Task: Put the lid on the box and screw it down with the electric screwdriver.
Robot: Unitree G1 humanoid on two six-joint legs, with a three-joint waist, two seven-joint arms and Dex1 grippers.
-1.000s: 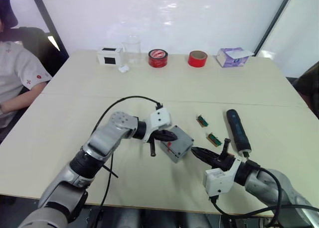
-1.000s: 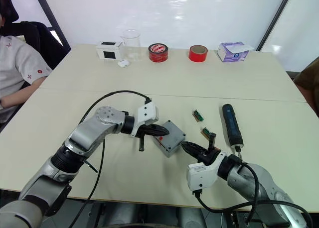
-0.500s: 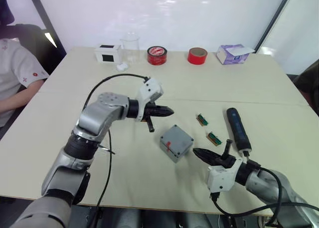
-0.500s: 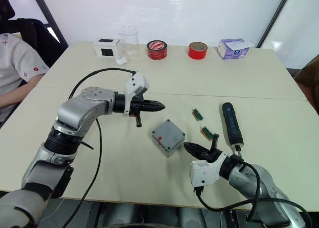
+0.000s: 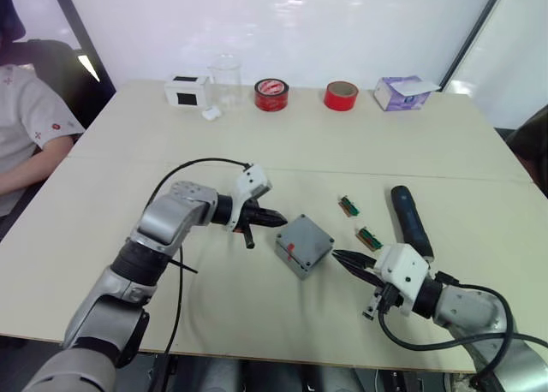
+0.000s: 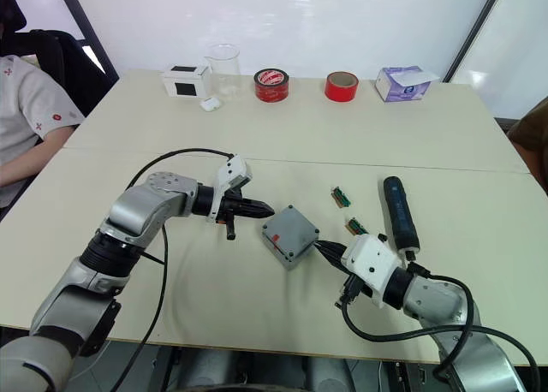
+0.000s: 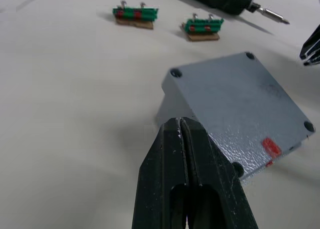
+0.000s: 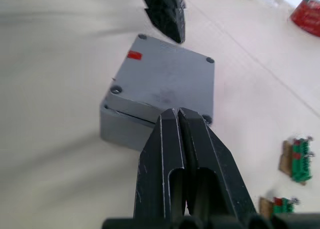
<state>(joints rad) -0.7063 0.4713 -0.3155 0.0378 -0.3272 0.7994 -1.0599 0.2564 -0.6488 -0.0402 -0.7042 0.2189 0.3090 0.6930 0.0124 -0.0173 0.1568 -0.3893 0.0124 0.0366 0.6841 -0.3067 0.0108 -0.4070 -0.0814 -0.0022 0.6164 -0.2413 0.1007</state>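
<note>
The grey box (image 5: 310,257) stands mid-table with the lid (image 5: 303,236) lying on top, a small red spot on its near-left edge; in the right wrist view the lid (image 8: 170,81) sits slightly skewed over the box wall (image 8: 122,126). My left gripper (image 5: 281,221) is shut and empty, its tip just off the lid's left corner, also seen as shut fingers (image 7: 172,154). My right gripper (image 5: 336,256) is shut and empty, pointing at the box's right side from a short gap. The electric screwdriver (image 5: 411,221) lies on the table right of the box, bit toward me.
Two small green connector pieces (image 5: 347,206) (image 5: 368,237) lie between box and screwdriver. Along the far edge stand a white box with a black patch (image 5: 188,91), a clear beaker (image 5: 225,75), two red tape rolls (image 5: 271,93) (image 5: 341,95) and a purple tissue box (image 5: 400,93). A person (image 5: 26,127) sits at far left.
The left gripper left the lid, swung up and away, then came back down beside the lid's left corner. The right wrist has rolled over and shifted slightly; the box stayed put.
</note>
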